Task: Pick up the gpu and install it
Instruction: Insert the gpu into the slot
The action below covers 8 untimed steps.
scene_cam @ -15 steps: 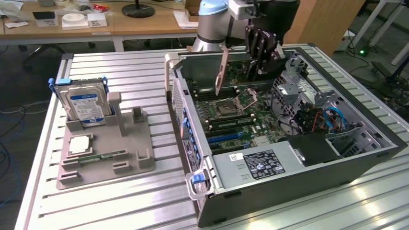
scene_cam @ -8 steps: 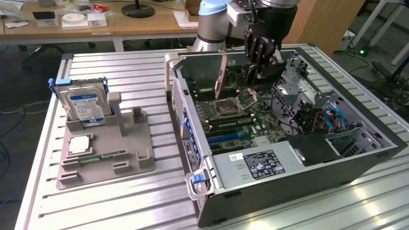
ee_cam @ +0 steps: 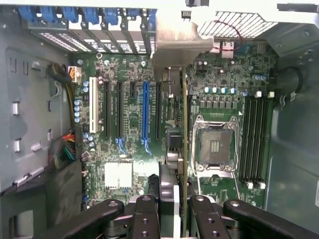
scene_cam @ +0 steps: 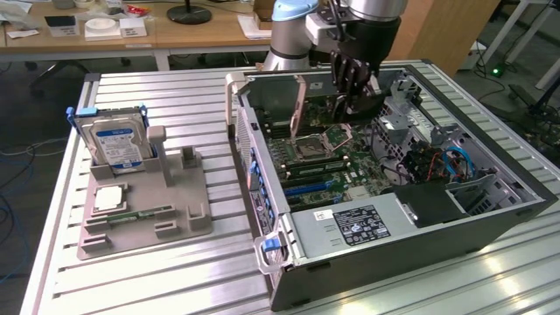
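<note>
- My gripper (ee_cam: 172, 211) is closed narrow on the gpu (ee_cam: 183, 149); my fingers (ee_cam: 144, 219) pinch its upper edge, and the card hangs edge-on below them, over the motherboard (ee_cam: 124, 124).
- In the exterior view my gripper (scene_cam: 357, 92) sits inside the open case (scene_cam: 490, 216), with the gpu (scene_cam: 319, 108) held upright above the board, near the case's rear wall.
- I judge the card light and stiff but fragile: a thin board with small parts. The cooler block and the long edge seem the safe places to hold, not the contact edge.
- Its silver bracket (ee_cam: 174, 47) points toward the rear slot openings; a bare metal end like that could slip or catch.
- The card seems to hang between the black slots and the CPU socket (ee_cam: 215, 147); the blue slot (ee_cam: 145, 117) lies just beside. I cannot tell whether it touches any slot.
- Its contact edge is hidden from me, since I see it edge-on.
- Outside the case, a hard drive (scene_cam: 118, 144) stands in a grey holder (scene_cam: 144, 223).
</note>
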Tool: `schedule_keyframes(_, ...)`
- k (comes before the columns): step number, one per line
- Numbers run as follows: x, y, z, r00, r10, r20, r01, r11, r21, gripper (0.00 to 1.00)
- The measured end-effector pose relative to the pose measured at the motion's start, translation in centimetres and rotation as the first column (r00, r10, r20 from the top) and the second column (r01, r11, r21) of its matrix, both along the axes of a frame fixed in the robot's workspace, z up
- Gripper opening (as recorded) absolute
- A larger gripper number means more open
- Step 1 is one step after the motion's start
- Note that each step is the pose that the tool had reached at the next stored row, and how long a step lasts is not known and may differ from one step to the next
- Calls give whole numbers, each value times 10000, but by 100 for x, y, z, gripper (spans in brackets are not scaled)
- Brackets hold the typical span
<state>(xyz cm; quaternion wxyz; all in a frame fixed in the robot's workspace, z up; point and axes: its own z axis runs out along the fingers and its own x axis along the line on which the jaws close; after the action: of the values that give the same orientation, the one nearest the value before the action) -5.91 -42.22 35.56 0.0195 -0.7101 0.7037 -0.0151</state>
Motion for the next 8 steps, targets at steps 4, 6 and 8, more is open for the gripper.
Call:
schedule_keyframes(4, -19, -1, -25, 9999, -128, -4, 128, 9999, -1, 28)
schedule_keyframes(6, -23, -1, -55, 9999, -146, -20, 146, 9999, 0, 28)
schedule_keyframes(8, -29, 1, -87, 9999, -158, -22, 158, 9999, 1, 28)
